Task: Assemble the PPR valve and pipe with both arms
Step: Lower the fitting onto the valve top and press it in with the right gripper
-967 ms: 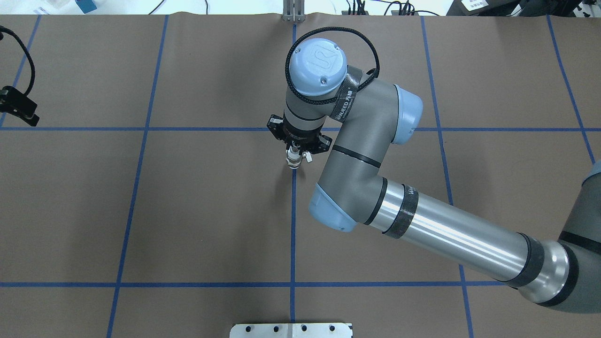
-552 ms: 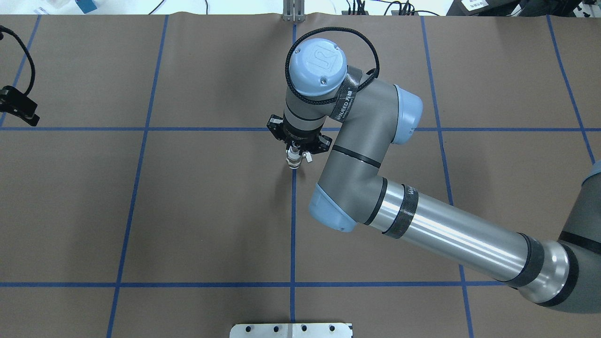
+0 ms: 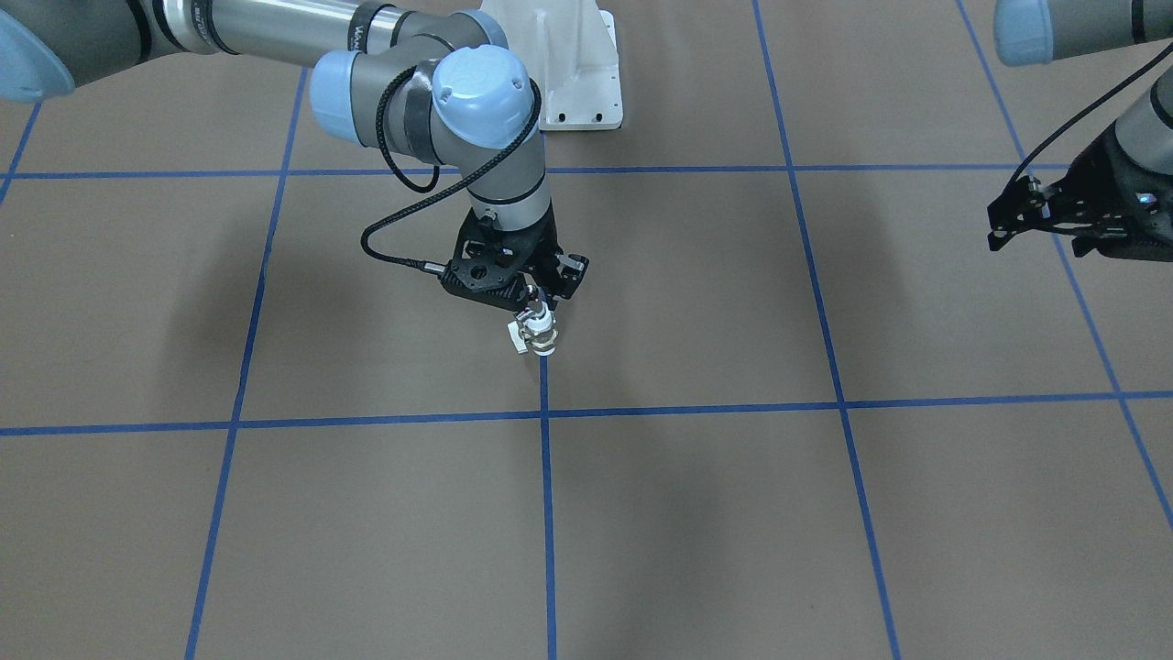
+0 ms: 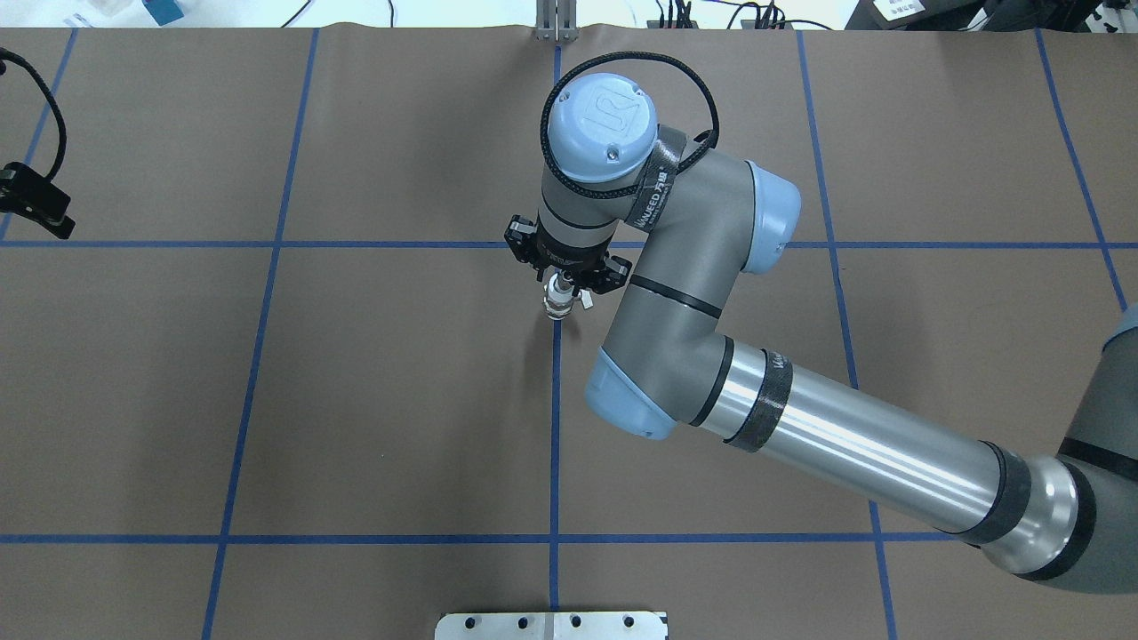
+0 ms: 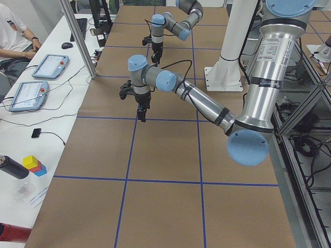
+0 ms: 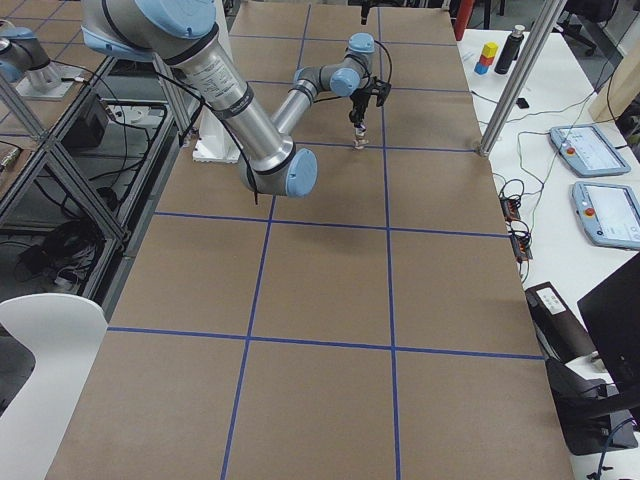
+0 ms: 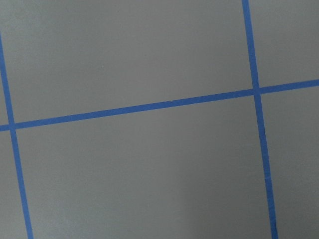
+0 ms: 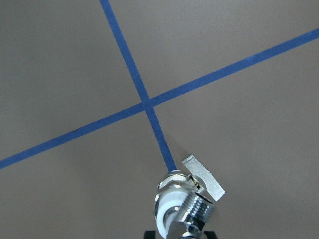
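- Robotics lab: robot arms (image 4: 800,427) reach over a brown-papered table (image 4: 373,427) gridded with blue tape (image 4: 553,427).
- Teach pendants (image 5: 50,65) lie on a white side desk (image 5: 15,144), left of the left-side view.
- A seated person (image 5: 10,31) at that view's upper left.

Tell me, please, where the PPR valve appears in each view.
Front-facing: PPR valve at centre, in the right claw.
Overhead: upper centre.
Exterior left: too small to tell.
Exterior right: top centre, at the arm's tip.
Left wrist: not in it.
Right wrist: bottom edge, centre-right.
Shared landmark: blue tape line beneath it.
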Available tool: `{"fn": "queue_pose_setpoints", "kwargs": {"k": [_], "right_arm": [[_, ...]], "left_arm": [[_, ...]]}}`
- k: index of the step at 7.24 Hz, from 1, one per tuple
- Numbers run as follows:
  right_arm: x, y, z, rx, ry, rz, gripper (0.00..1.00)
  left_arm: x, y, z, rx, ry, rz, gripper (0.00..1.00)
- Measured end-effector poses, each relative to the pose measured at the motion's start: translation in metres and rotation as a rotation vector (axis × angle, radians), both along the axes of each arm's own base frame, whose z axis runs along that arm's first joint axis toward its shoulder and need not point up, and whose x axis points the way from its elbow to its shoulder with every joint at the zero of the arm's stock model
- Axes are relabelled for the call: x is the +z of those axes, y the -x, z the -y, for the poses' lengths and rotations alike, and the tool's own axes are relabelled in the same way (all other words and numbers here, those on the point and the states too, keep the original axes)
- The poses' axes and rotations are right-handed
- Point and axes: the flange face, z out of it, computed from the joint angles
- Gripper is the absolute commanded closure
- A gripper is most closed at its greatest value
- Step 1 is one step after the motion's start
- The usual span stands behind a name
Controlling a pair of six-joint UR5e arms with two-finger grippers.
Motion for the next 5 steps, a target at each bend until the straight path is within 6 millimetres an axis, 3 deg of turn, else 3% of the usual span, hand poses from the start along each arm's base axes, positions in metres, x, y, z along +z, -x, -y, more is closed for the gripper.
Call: {"fn": "queue_pose_setpoints", "kwargs": {"k": [5], "right_arm": [[-0.0009,0.0004,-0.0006,-0.001,0.0,0.002,0.37]], "left_arm": [[-0.0007,0.0001,-0.0004,-0.001,0.0,-0.001,0.0]]}}
